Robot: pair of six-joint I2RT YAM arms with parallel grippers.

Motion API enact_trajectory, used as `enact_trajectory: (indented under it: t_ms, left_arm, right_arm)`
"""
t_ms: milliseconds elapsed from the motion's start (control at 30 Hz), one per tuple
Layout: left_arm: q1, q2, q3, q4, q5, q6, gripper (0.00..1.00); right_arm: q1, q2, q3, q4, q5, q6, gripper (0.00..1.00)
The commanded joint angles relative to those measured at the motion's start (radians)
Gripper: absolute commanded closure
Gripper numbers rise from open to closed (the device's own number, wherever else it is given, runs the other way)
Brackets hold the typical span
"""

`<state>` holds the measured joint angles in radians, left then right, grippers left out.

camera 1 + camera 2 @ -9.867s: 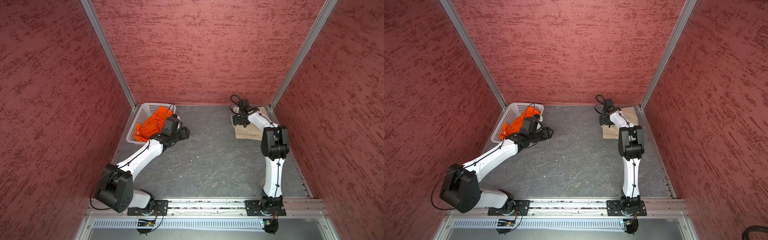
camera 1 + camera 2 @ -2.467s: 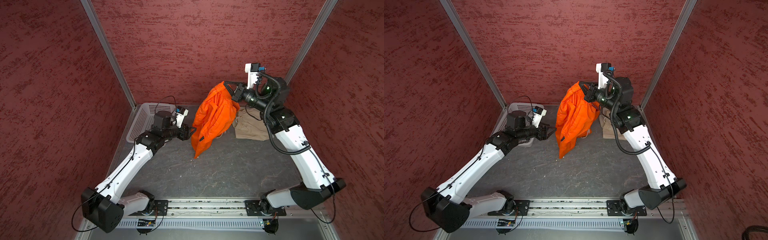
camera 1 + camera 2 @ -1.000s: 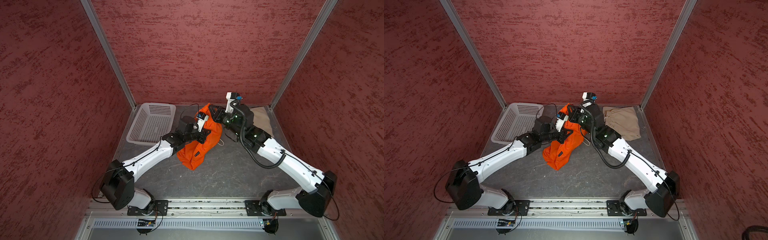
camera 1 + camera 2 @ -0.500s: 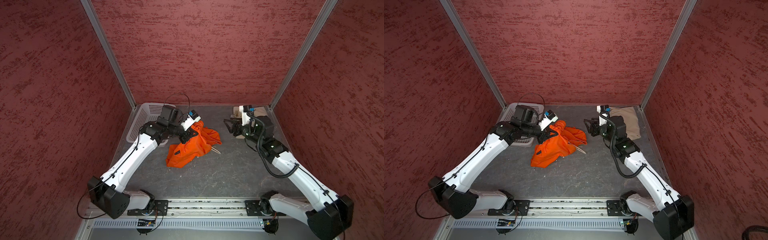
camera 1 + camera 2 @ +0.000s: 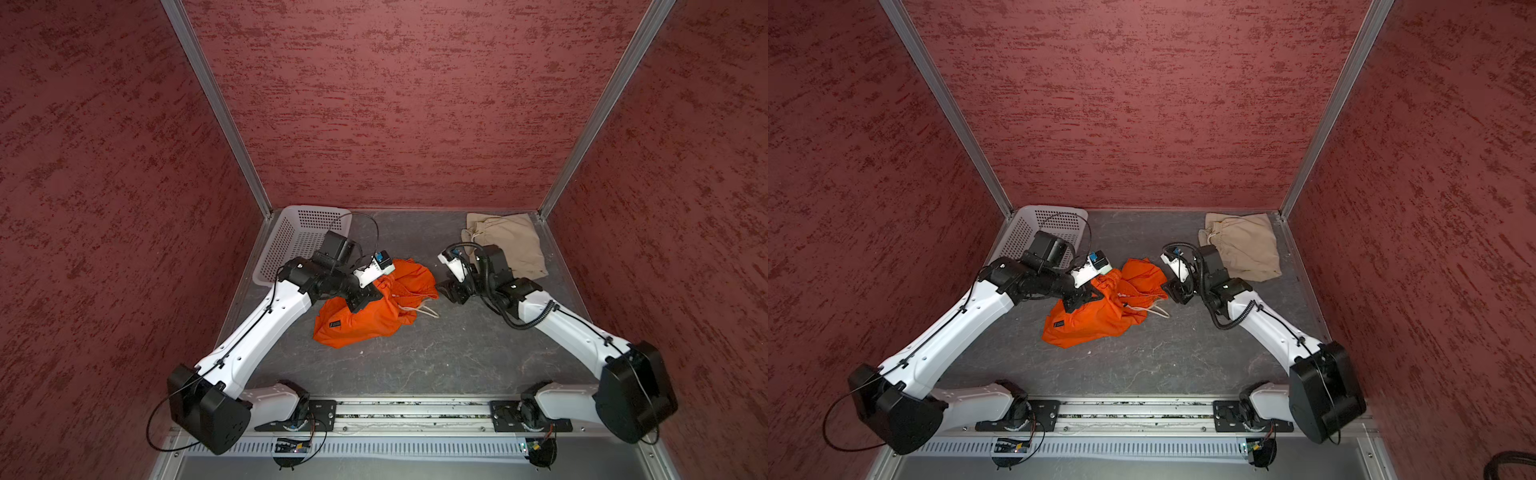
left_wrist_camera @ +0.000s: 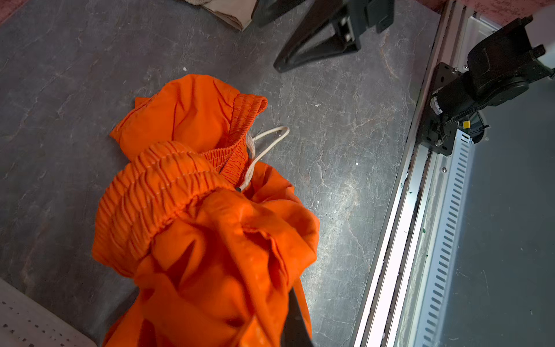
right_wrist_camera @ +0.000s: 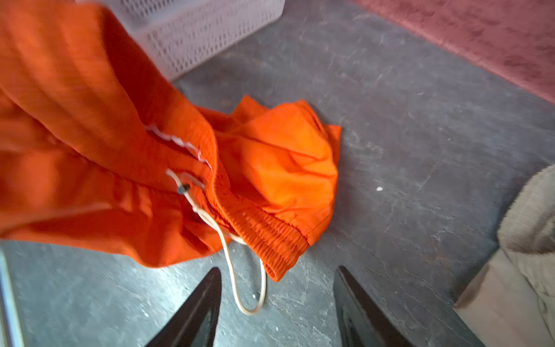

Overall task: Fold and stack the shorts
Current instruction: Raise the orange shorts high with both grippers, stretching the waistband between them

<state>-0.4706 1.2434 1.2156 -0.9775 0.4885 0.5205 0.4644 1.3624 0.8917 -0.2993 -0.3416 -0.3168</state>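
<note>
The orange shorts [image 5: 376, 309] [image 5: 1100, 309] lie crumpled mid-floor, with the gathered waist [image 6: 168, 186] up and the white drawstring [image 7: 237, 285] trailing out. My left gripper [image 5: 363, 300] [image 5: 1079, 301] [image 6: 286, 327] is shut on a bunch of the orange cloth at the heap's left side. My right gripper [image 5: 445, 289] [image 5: 1173, 291] [image 7: 277, 272] is open and empty, raised beside the waistband corner, with the drawstring loop on the floor seen between its fingers. The beige shorts [image 5: 507, 245] [image 5: 1246, 245] lie flat at the back right.
A white perforated basket [image 5: 297, 237] [image 5: 1030, 232] sits in the back left corner, behind my left arm. Red walls close in three sides, and a metal rail [image 5: 415, 411] runs along the front edge. Grey floor [image 5: 415, 353] shows in front of the orange heap.
My right gripper has let go of the orange shorts, drawn back, then come in beside the waistband with its jaws open. The left gripper dragged the shorts leftward and keeps its hold.
</note>
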Motion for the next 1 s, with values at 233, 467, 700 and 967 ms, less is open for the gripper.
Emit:
enact_trajectory:
  t_ms: [233,467,700,967]
  left_arm:
    - [0.020,-0.044,-0.014,0.057,0.011,-0.041,0.94]
    - [0.035,-0.078,-0.013,0.090,-0.033,-0.084,0.95]
    - [0.096,-0.118,0.105,0.065,-0.180,-0.082,0.94]
    - [0.212,-0.101,0.284,0.071,-0.299,-0.021,0.93]
  right_arm:
    - [0.108,0.255,0.071,0.079,0.187,-0.389,0.34]
    - [0.109,0.285,0.081,0.179,0.193,-0.364,0.81]
    - [0.082,0.030,0.111,0.058,0.070,-0.252,1.00]
    - [0.029,-0.271,0.202,-0.095,-0.007,-0.102,1.00]
